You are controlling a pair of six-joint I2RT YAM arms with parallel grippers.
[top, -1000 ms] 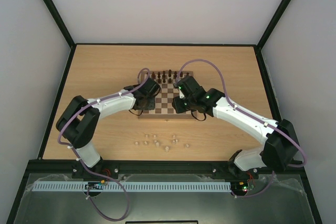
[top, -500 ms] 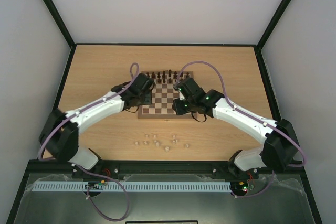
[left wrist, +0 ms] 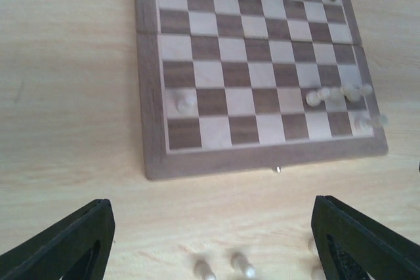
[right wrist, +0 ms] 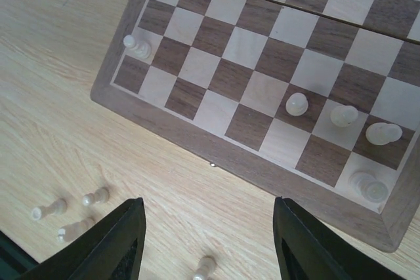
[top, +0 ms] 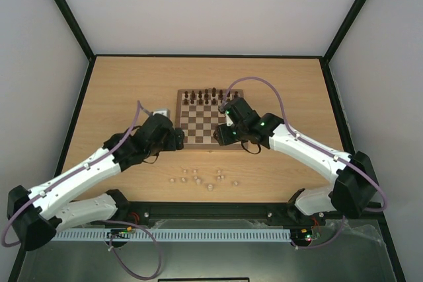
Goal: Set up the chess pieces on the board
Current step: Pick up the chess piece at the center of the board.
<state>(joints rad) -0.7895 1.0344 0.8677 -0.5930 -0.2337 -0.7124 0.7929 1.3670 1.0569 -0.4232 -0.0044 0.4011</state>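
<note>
1. My left fingers [left wrist: 72, 240]: I am holding them wide and empty above the bench [left wrist: 65, 96], at the lower left of the board [left wrist: 216, 157], presumably to fetch loose stock.
2. My right fingers [right wrist: 115, 244]: I am hovering them spread and empty over the board's lower edge.
3. The chess pieces [right wrist: 296, 103]: several are standing on the near rows. Only the wrist views are showing these clearly, while the top view is showing the whole loose cluster below the board.

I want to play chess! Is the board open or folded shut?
Open. The board lies flat on the table, checkered squares face up, dark pieces lined along its far edge.
</note>
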